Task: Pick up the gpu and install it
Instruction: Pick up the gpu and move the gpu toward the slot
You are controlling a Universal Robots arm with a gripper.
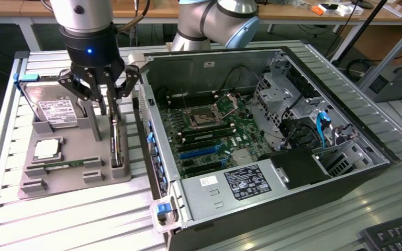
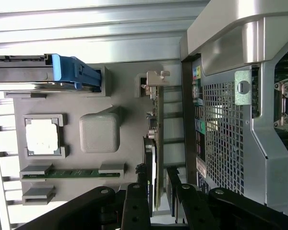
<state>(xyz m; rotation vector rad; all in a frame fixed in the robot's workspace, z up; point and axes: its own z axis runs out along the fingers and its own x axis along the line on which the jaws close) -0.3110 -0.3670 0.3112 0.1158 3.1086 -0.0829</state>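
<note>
The gpu (image 1: 117, 149) stands on its long edge in a slot of the grey holder tray (image 1: 75, 183), beside the open computer case (image 1: 208, 63). In the wrist view the gpu (image 2: 158, 124) runs away from the camera, its silvery bracket end farthest off. My gripper (image 1: 107, 125) hangs over the tray with its fingers lowered on either side of the card. The gripper (image 2: 156, 172) is open: one black finger (image 2: 137, 196) shows on each side of the card's near end, with a small gap. The card still rests in its slot.
The tray also holds a silver hard drive (image 1: 54, 110) with a blue clip, a CPU (image 1: 47, 149) and a green RAM stick (image 1: 65, 166). Inside the case lies the motherboard with blue slots (image 1: 201, 151). A keyboard (image 1: 397, 235) sits at the exterior view's lower right.
</note>
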